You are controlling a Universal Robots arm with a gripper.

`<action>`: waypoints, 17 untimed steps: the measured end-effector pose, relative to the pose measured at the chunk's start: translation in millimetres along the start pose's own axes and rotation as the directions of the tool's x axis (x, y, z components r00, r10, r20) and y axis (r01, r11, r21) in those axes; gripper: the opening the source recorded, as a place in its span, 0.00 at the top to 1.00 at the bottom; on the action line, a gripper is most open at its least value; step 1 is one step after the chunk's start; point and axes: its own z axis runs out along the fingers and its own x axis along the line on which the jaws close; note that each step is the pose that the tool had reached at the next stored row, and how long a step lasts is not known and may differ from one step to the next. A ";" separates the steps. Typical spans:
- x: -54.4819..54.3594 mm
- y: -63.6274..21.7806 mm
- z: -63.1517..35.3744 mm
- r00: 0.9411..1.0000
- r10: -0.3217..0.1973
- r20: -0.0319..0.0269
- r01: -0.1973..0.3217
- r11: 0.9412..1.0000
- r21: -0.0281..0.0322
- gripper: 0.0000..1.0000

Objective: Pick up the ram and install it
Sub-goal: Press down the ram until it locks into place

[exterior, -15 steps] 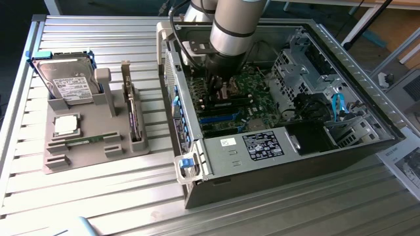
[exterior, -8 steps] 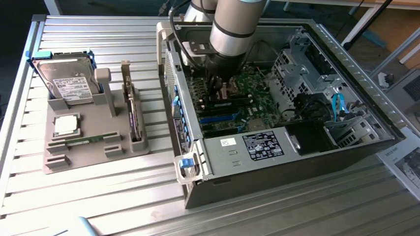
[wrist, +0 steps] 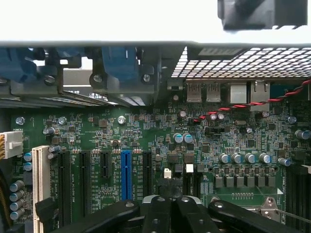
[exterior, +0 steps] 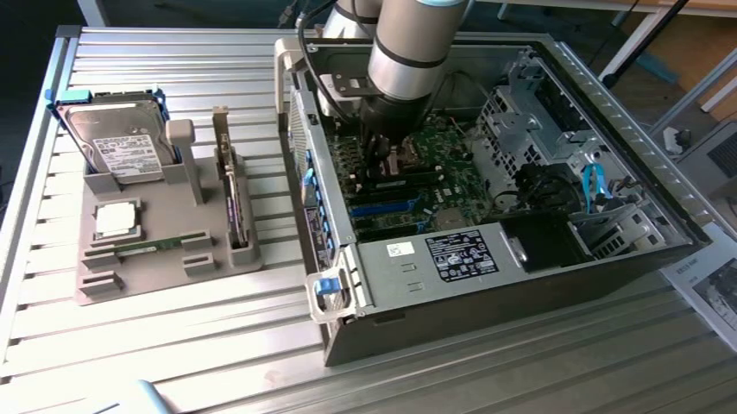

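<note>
A ribbed metal workbench (exterior: 207,345) carries an open computer case (exterior: 599,259) and, at the exterior view's left of it, a grey parts holder (exterior: 150,267). The ram (exterior: 144,247) to install is already in the case, at its slot on the motherboard. The gripper (wrist: 170,213), clenched on nothing visible, hangs inside the case just above the motherboard (wrist: 146,131). Judged so, the pick-up is already done; what is left is pressing the ram into its slot.

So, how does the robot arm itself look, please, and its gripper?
The arm is a thick silver-grey cylinder with a black ring band, and black cables run beside it. The gripper has glossy black fingers studded with small silver screws.
</note>
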 end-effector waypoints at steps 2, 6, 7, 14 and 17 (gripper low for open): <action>0.0 0.0 0.0 1.000 0.000 0.000 0.000 1.000 0.000 0.90; -0.1 0.0 -6.6 1.000 0.000 0.000 0.000 1.000 0.000 0.90; -0.1 0.1 -9.1 1.000 0.000 0.000 0.000 1.000 0.000 0.90; -0.5 0.4 -35.5 1.000 0.000 -0.006 0.000 1.000 0.000 0.90; -0.8 0.4 -45.1 1.000 0.000 -0.009 0.000 1.000 0.000 0.90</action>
